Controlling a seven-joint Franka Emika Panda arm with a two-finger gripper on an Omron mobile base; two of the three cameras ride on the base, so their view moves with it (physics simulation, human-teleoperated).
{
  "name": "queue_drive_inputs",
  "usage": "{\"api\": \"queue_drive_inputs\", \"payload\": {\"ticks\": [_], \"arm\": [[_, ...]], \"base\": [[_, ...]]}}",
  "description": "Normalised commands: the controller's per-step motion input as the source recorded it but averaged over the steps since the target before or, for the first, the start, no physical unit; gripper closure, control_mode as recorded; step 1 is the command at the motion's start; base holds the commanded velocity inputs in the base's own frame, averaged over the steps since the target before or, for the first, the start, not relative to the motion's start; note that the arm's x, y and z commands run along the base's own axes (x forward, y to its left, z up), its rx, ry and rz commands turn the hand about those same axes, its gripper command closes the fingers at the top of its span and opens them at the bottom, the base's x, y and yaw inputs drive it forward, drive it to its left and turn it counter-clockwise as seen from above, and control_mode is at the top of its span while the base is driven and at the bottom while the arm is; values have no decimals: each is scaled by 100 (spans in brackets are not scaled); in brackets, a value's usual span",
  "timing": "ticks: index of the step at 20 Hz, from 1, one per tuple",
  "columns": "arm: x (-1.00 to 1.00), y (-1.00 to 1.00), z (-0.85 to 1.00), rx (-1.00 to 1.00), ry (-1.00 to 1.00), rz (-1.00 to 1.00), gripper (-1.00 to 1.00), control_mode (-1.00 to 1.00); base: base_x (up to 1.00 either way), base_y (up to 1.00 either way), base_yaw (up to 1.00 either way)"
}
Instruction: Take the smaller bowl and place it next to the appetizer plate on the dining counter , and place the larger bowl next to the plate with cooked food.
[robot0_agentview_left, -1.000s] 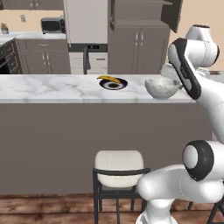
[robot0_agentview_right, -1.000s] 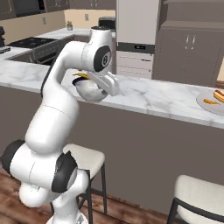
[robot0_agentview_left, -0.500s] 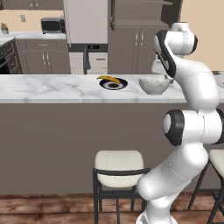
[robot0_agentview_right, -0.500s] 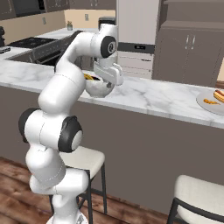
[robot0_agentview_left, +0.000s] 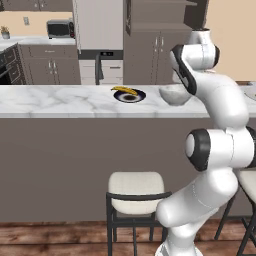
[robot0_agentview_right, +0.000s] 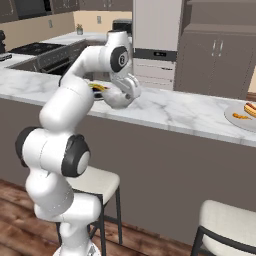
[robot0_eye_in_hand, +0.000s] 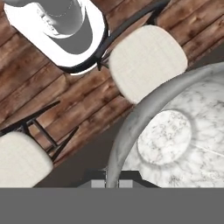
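My gripper (robot0_agentview_right: 129, 93) is shut on the rim of the smaller bowl (robot0_agentview_right: 116, 99), a plain grey-white bowl held low over the dining counter (robot0_agentview_right: 180, 112). The bowl (robot0_agentview_left: 174, 95) sits just right of the appetizer plate (robot0_agentview_left: 129, 94), a dark plate with a yellow food piece, and apart from it. In the hand view the bowl's rim (robot0_eye_in_hand: 127, 131) runs between the fingertips of the gripper (robot0_eye_in_hand: 112, 178). The plate with cooked food (robot0_agentview_right: 242, 115) lies far along the counter. The larger bowl is out of view.
Two white-cushioned stools (robot0_agentview_left: 137, 187) (robot0_agentview_right: 230, 225) stand in front of the counter, over a wooden floor (robot0_eye_in_hand: 52, 96). Behind the counter (robot0_agentview_left: 60, 100) are grey cabinets, a fridge (robot0_agentview_left: 100, 25) and a microwave (robot0_agentview_left: 59, 29).
The arm has risen and straightened over the counter's edge. The bowl, still gripped, has shifted a little closer to the dark plate.
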Motion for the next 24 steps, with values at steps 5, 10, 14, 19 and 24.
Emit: {"api": "queue_drive_inputs", "payload": {"ticks": [5, 10, 14, 19, 24], "arm": [[30, 0, -13, -8, -26, -1, 100, -100], [37, 0, 3, 0, 1, 0, 100, -100], [51, 0, 17, 0, 17, 0, 100, -100], [62, 0, 13, 0, 17, 0, 100, -100], [55, 8, 0, 0, 8, 0, 100, -100]], "base": [[0, 0, 0], [0, 0, 0], [0, 0, 0], [0, 0, 0], [0, 0, 0]]}}
